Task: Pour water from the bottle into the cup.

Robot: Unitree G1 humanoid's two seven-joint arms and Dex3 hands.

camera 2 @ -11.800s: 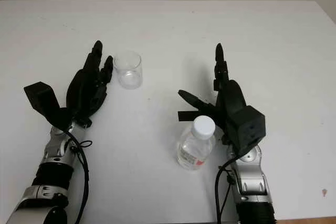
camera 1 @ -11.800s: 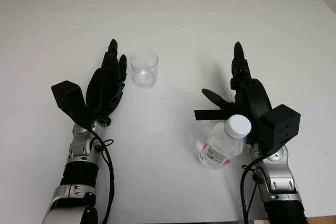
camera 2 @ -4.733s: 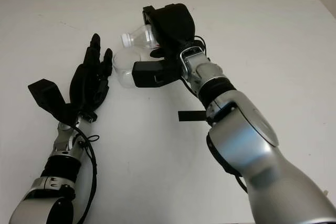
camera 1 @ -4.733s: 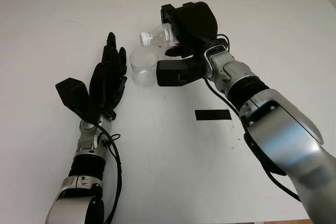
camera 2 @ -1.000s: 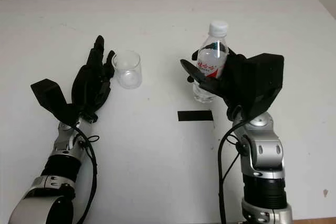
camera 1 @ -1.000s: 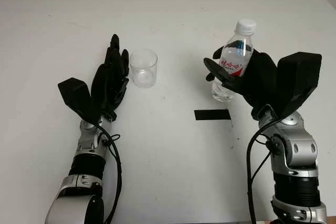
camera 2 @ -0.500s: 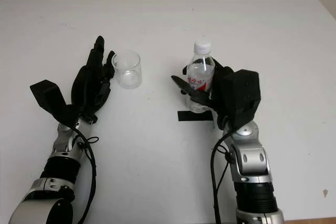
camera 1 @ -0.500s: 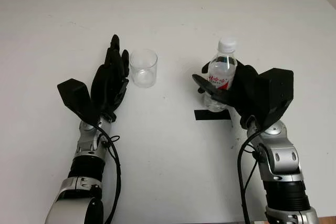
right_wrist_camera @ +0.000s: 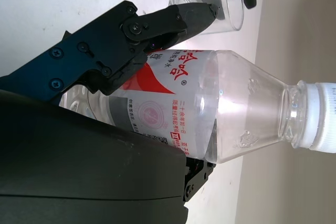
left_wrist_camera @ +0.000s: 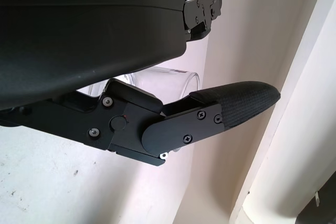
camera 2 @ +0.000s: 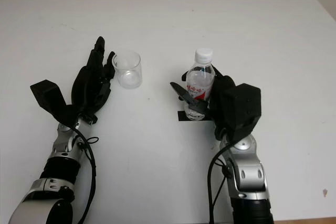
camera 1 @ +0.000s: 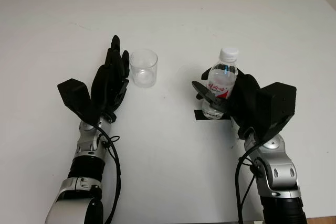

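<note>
Bright, even light over a white tabletop [camera 1: 168, 19], with soft shadows and little glare.

The shadows were faint and lay close under the left hand [camera 1: 110, 80] and the bottle [camera 1: 219, 82], pale grey on the white surface. The black shells of both hands read as nearly flat dark shapes with little detail. In the right wrist view the bottle showed sharp, with small highlights on its clear plastic; the cup [right_wrist_camera: 210, 4] behind it looked slightly softer.
</note>
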